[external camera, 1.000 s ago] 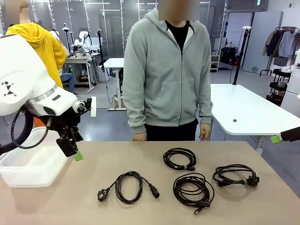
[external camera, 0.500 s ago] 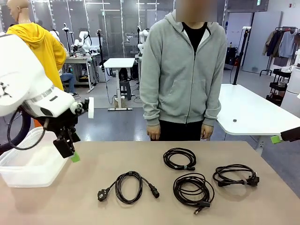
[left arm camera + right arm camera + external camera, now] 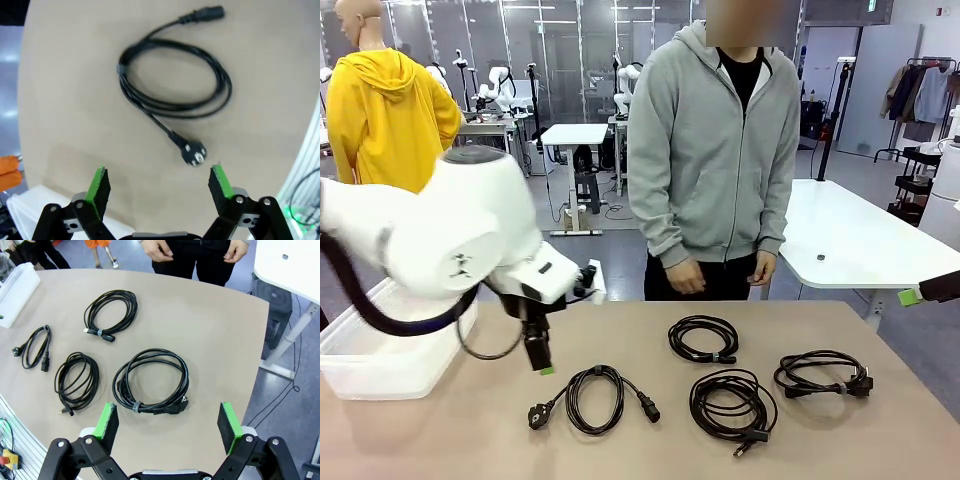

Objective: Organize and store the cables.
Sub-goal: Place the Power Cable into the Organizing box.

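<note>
As the cables (image 3: 705,356) lie apart, the left gripper (image 3: 158,172) hovers spread-fingered by the near-left cable (image 3: 194,153), likely to grasp it; the right gripper (image 3: 168,410) waits equally released

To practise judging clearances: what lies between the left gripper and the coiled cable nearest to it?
Only bare tabletop. In the left wrist view the left gripper, fingers open, hangs just short of the round plug of the cable.
</note>
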### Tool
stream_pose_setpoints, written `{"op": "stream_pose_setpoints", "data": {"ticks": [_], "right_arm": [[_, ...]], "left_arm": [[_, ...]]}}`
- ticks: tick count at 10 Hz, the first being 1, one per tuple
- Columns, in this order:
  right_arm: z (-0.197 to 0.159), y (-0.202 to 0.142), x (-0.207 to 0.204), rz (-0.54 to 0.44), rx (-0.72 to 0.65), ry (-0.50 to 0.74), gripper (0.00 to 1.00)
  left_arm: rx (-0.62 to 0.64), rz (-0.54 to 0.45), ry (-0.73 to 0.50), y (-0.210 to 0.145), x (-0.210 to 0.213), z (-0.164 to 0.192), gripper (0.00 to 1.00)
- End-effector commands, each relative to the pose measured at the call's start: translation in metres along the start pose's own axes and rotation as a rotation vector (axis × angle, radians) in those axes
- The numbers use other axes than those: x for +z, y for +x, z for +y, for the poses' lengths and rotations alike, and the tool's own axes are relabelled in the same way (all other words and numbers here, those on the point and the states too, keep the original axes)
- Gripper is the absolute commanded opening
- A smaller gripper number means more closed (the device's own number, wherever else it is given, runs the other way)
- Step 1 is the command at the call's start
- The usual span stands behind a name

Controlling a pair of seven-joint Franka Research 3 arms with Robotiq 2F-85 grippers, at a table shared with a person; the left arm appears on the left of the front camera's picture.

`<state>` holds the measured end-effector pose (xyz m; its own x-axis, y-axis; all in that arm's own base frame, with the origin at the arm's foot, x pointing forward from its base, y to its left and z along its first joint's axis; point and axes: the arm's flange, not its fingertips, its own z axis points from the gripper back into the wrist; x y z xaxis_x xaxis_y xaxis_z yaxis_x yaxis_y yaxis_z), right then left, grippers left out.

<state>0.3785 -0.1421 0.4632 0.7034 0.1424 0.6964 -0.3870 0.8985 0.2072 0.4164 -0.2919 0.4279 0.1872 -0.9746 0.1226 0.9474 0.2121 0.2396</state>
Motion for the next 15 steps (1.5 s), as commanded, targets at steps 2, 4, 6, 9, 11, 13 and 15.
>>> {"op": "stream_pose_setpoints", "data": {"ticks": [2,4,6,9,11,13,15], "right_arm": [[0.000,0.000,0.001,0.009,-0.003,-0.005,1.00],[0.000,0.000,0.001,0.009,-0.003,-0.005,1.00],[0.000,0.000,0.001,0.009,-0.003,-0.005,1.00],[0.000,0.000,0.001,0.009,-0.003,-0.005,1.00],[0.000,0.000,0.001,0.009,-0.003,-0.005,1.00],[0.000,0.000,0.001,0.009,-0.003,-0.005,1.00],[0.000,0.000,0.001,0.009,-0.003,-0.005,1.00]], "left_arm": [[-0.028,0.025,0.019,0.037,-0.028,0.024,1.00],[-0.086,0.032,0.018,0.055,-0.040,0.035,1.00],[-0.136,0.033,0.005,0.073,-0.059,0.046,1.00],[-0.155,0.089,-0.013,0.086,-0.086,0.057,1.00],[-0.151,0.105,-0.033,0.085,-0.100,0.064,1.00],[-0.150,0.097,-0.064,0.080,-0.115,0.070,1.00],[-0.153,0.090,-0.089,0.078,-0.129,0.073,1.00]]}}
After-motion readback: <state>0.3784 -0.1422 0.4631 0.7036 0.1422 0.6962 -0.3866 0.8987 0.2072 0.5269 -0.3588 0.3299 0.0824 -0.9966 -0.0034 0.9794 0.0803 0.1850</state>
